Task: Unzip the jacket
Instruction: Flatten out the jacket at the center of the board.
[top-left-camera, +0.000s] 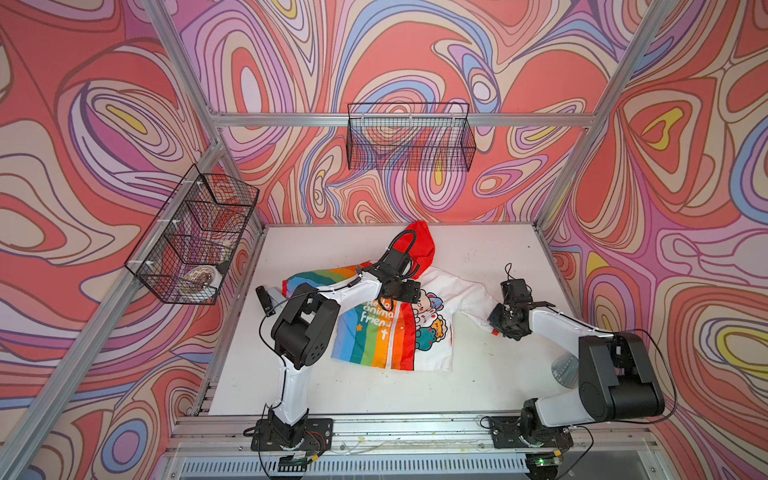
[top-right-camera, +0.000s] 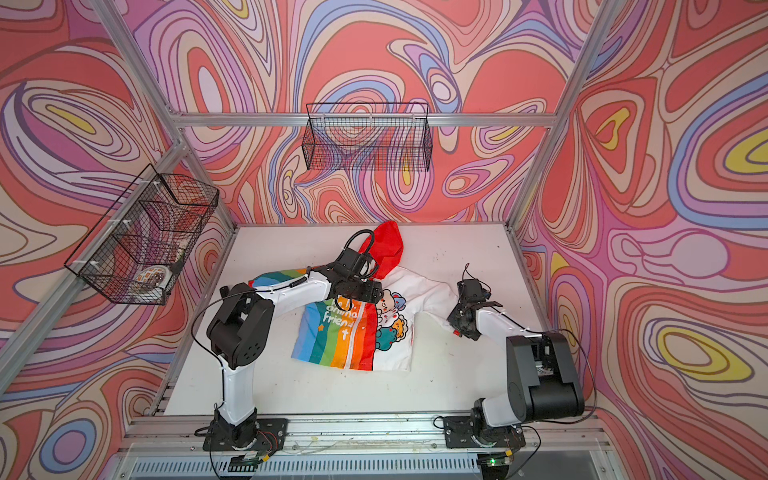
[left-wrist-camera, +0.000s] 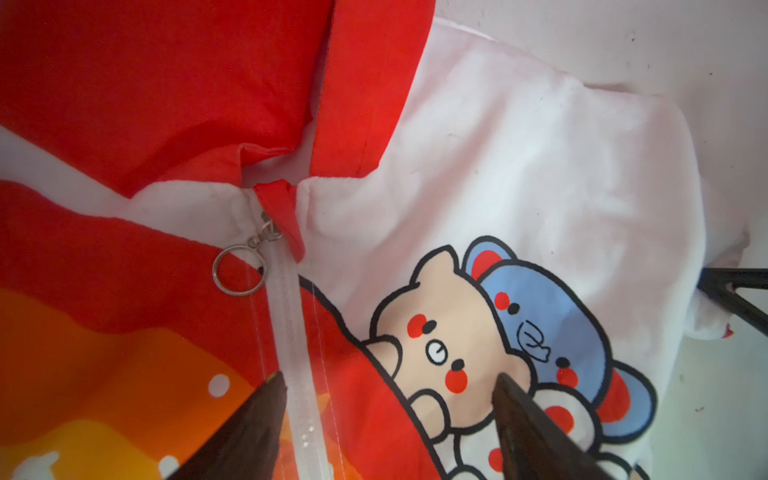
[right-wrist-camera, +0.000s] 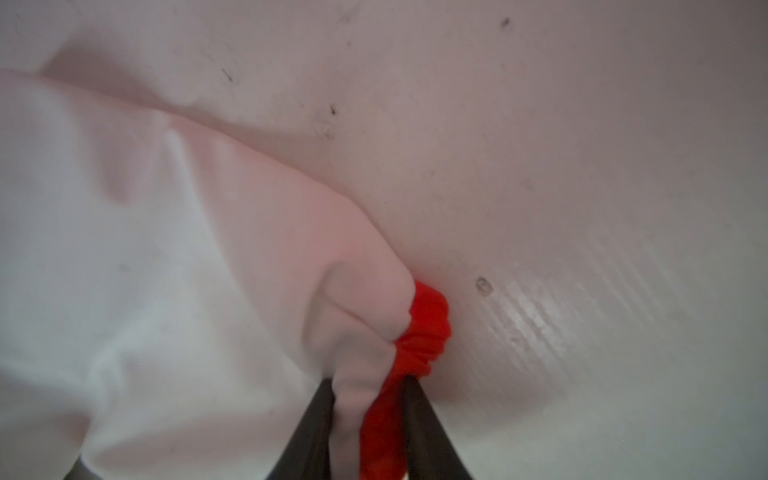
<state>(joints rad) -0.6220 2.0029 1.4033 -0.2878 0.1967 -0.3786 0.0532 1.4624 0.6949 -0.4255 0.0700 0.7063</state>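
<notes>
The jacket (top-left-camera: 390, 336) (top-right-camera: 353, 340) lies front up on the white table, red hood (top-left-camera: 419, 243) toward the back wall. Its rainbow half is on the left, its white cartoon half on the right. The white zipper (left-wrist-camera: 291, 332) is closed up to the collar, and its metal pull ring (left-wrist-camera: 237, 270) rests on the red stripe. My left gripper (left-wrist-camera: 387, 378) hovers open over the chest just below the collar (top-left-camera: 409, 291), with one finger beside the zipper and the other over the cartoon bear. My right gripper (right-wrist-camera: 369, 380) (top-left-camera: 496, 328) is shut on the white sleeve's red cuff (right-wrist-camera: 424, 332).
A black wire basket (top-left-camera: 409, 137) hangs on the back wall. Another (top-left-camera: 195, 237) on the left wall holds a patterned object. A small black item (top-left-camera: 262, 297) lies on the table (top-left-camera: 478, 386) left of the jacket. Aluminium frame posts edge the table.
</notes>
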